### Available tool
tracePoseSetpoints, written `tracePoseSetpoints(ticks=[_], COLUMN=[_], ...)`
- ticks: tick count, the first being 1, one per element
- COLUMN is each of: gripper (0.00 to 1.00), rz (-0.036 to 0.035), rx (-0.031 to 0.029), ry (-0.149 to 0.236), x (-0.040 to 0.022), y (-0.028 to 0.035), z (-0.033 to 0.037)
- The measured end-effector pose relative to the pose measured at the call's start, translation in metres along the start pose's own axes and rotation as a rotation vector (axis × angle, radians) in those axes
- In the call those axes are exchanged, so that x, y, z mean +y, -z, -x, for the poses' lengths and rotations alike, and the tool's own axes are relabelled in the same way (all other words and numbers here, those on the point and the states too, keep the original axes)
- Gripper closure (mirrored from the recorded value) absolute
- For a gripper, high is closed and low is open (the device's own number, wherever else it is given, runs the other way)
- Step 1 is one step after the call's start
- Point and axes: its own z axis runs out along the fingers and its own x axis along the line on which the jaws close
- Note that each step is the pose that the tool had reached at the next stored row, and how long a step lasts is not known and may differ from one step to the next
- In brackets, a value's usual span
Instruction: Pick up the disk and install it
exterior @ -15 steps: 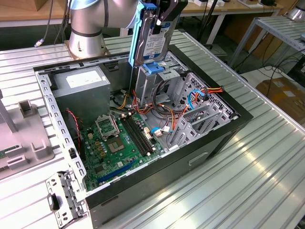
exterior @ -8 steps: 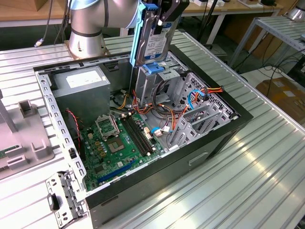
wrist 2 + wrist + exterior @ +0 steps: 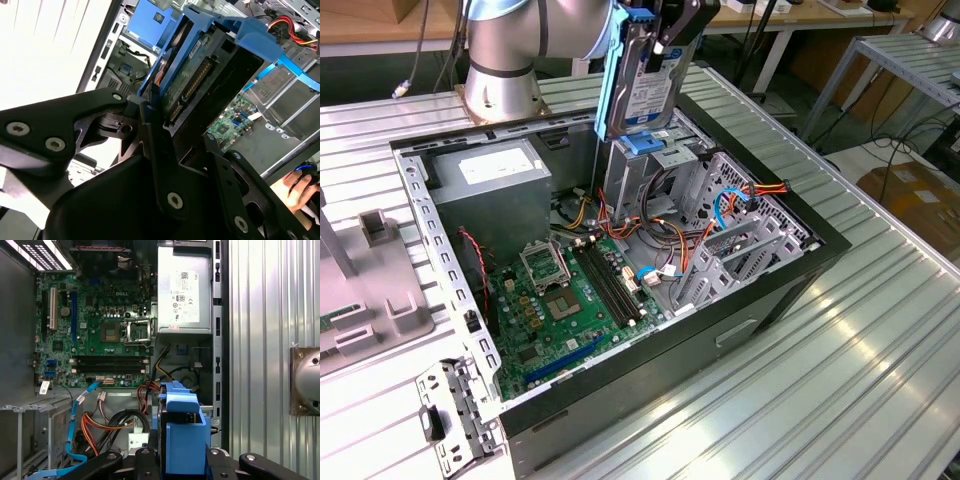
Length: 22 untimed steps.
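I see an open computer case (image 3: 740,330) on a ribbed metal table (image 3: 860,380). Inside, a green motherboard (image 3: 555,305) lies beside a grey power supply (image 3: 500,195) and an upright drive cage (image 3: 623,190).

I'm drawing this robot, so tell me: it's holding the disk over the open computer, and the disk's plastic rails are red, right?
Not red: the exterior view shows blue rails. The gripper is holding the disk over the open computer.

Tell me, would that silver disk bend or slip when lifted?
Probably stiff: the disk hangs on edge without sagging. Being metal, it's likely heavy for its size. Its smooth faces might slip; the blue rail may add grip.
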Motion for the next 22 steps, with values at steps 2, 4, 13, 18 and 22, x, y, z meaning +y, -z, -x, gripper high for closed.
tracePoseSetpoints(ticks=[2, 4, 13, 18, 22], gripper=[0.64, 0.64, 0.64, 0.64, 0.64], rz=[0.0000, 0.0000, 0.0000, 0.0000, 0.0000], rx=[0.0000, 0.0000, 0.0000, 0.0000, 0.0000], ry=[0.000, 0.000, 0.000, 0.000, 0.000], x=[-0.0007, -0.0015, -0.0062, -0.0087, -0.0102], y=[0.0000, 0.0000, 0.0001, 0.0002, 0.0002], z=[-0.0003, -0.0007, -0.0025, -0.0033, -0.0036])
